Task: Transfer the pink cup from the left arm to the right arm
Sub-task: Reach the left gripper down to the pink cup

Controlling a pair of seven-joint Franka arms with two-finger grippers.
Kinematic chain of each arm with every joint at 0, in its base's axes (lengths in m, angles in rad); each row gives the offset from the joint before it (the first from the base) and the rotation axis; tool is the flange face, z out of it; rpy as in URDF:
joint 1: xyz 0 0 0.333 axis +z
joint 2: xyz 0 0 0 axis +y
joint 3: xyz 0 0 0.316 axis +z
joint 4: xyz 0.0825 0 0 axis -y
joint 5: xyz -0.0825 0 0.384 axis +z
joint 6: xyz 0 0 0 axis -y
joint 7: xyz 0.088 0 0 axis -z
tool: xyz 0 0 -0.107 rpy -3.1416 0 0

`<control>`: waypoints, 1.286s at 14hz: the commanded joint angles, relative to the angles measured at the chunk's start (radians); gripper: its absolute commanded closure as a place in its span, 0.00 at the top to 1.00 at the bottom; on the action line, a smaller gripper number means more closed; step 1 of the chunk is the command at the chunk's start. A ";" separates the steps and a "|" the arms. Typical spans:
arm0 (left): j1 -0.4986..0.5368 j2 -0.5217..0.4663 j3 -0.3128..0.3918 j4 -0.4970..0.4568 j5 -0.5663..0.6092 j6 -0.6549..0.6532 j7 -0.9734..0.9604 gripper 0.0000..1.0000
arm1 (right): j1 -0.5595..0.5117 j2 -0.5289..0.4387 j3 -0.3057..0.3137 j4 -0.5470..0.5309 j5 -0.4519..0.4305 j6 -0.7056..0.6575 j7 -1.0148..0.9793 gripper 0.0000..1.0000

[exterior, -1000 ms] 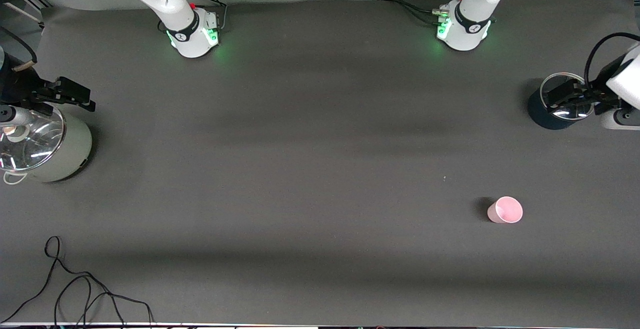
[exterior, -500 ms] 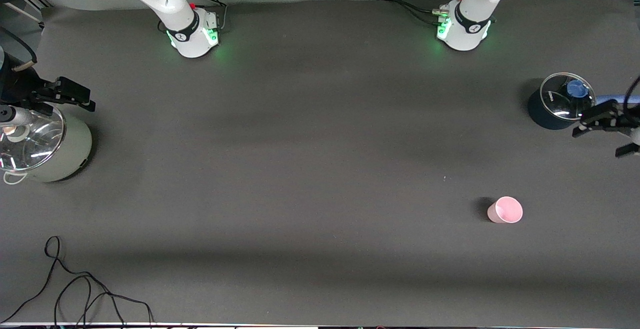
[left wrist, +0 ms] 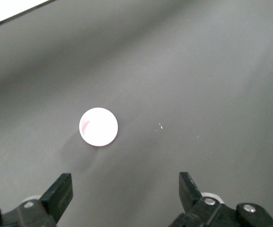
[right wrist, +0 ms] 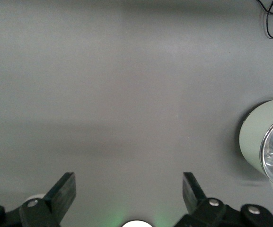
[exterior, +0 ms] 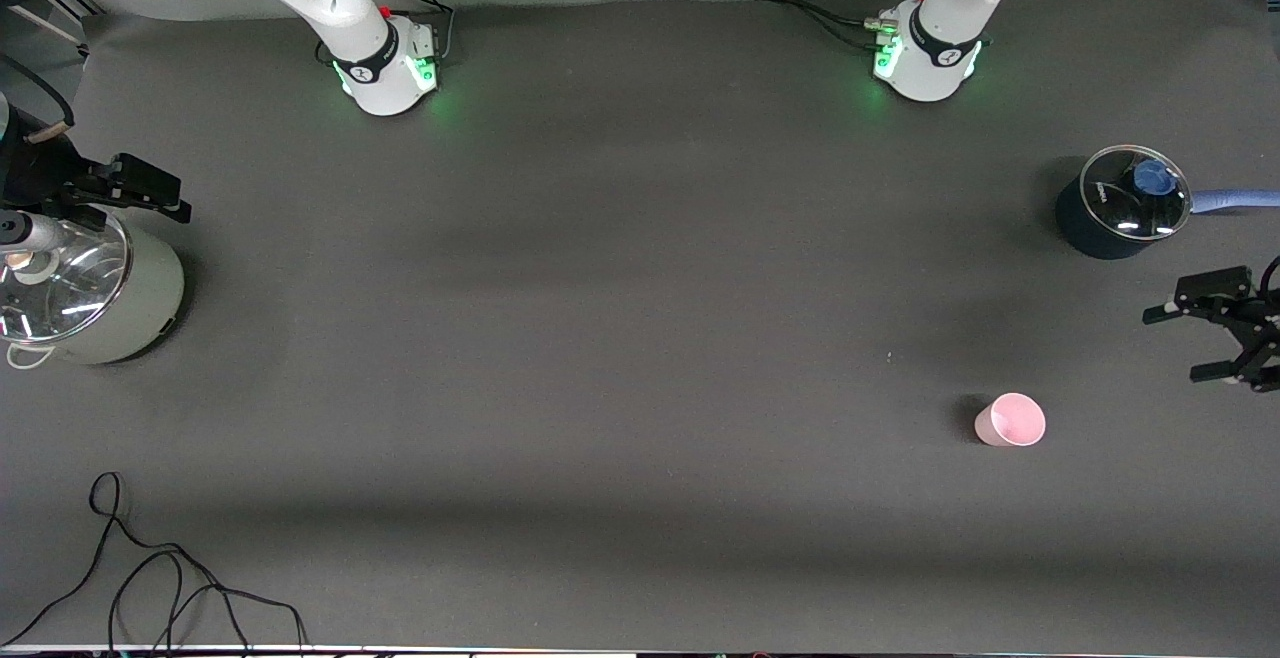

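The pink cup point(exterior: 1010, 420) stands upright on the dark table mat toward the left arm's end, mouth up. My left gripper point(exterior: 1178, 345) hangs open over bare mat between the cup and the dark pot, nothing between its fingers. In the left wrist view the cup point(left wrist: 98, 126) shows as a pale round mouth well ahead of the open left gripper point(left wrist: 125, 189). My right gripper point(exterior: 178, 198) waits open and empty high above the mat beside the pale green pot; the right wrist view shows the right gripper point(right wrist: 129, 187) wide apart over bare mat.
A dark blue pot point(exterior: 1100, 223) with a glass lid and a blue handle point(exterior: 1235, 200) stands farther from the front camera than the cup. A pale green pot point(exterior: 140, 298) with a glass lid sits at the right arm's end. A black cable point(exterior: 150, 578) lies near the front edge.
The left gripper has swung off the dark blue pot's lid and now hangs over bare mat closer to the cup. The cup and the right arm have not moved.
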 commanded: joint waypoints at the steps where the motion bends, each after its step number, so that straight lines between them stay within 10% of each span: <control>1: 0.030 0.100 -0.010 0.045 -0.066 -0.012 0.187 1.00 | -0.007 0.007 0.003 0.019 0.018 -0.015 -0.006 1.00; 18: 0.168 0.567 -0.016 0.048 -0.669 -0.010 1.188 1.00 | -0.009 0.008 0.003 0.019 0.018 -0.015 -0.008 1.00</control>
